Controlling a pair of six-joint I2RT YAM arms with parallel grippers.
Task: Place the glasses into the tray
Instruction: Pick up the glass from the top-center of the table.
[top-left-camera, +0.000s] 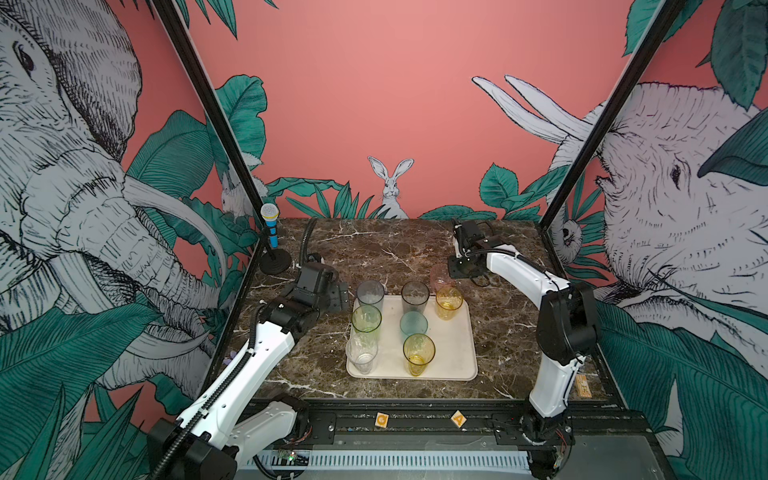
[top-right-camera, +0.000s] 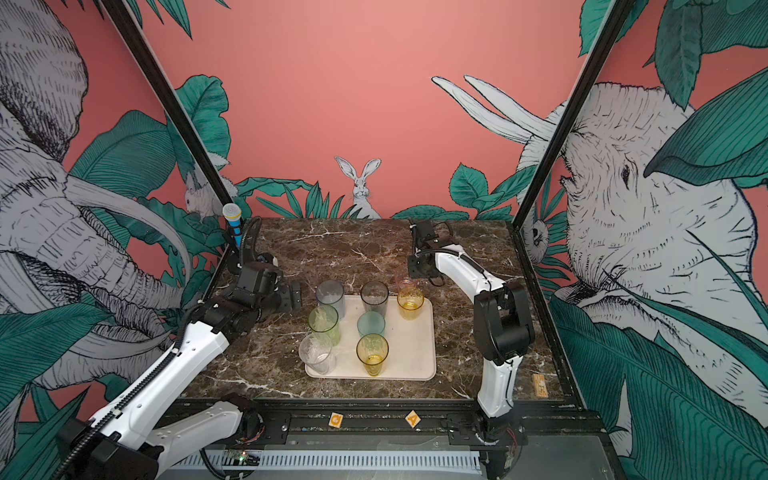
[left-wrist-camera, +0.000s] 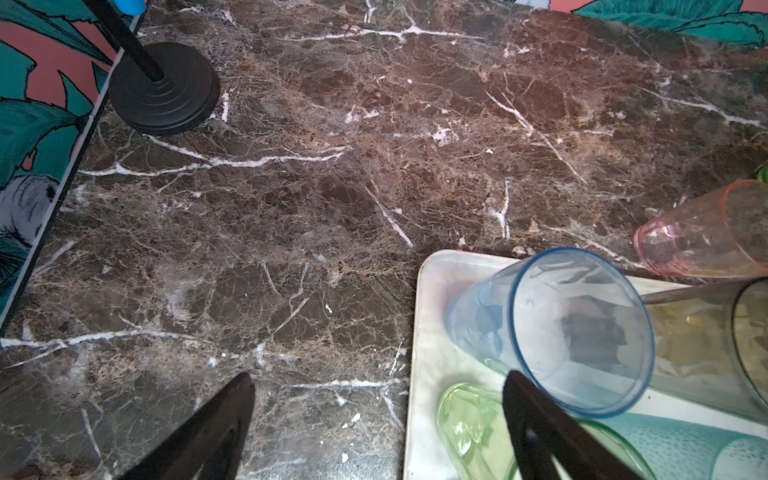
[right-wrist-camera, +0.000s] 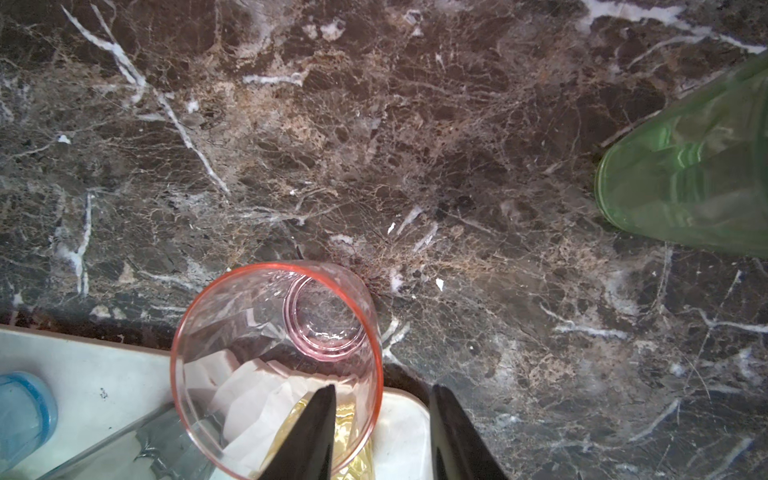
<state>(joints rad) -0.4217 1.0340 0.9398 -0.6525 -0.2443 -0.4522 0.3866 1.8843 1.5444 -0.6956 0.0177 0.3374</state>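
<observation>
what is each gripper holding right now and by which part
Nothing is held yet. The right gripper straddles the rim of the pink glass, one finger inside, one outside, neither visibly touching it. The left gripper is open and empty.

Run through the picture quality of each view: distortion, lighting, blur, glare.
In both top views, wide-angle perspective splays the frame posts; light is even, shadows faint. In the left wrist view, the blue-grey tumbler looms stretched, the marble tabletop sharp. In the right wrist view, the green tumbler is smeared at the edge; the pink tumbler warps the tray rim behind it.
</observation>
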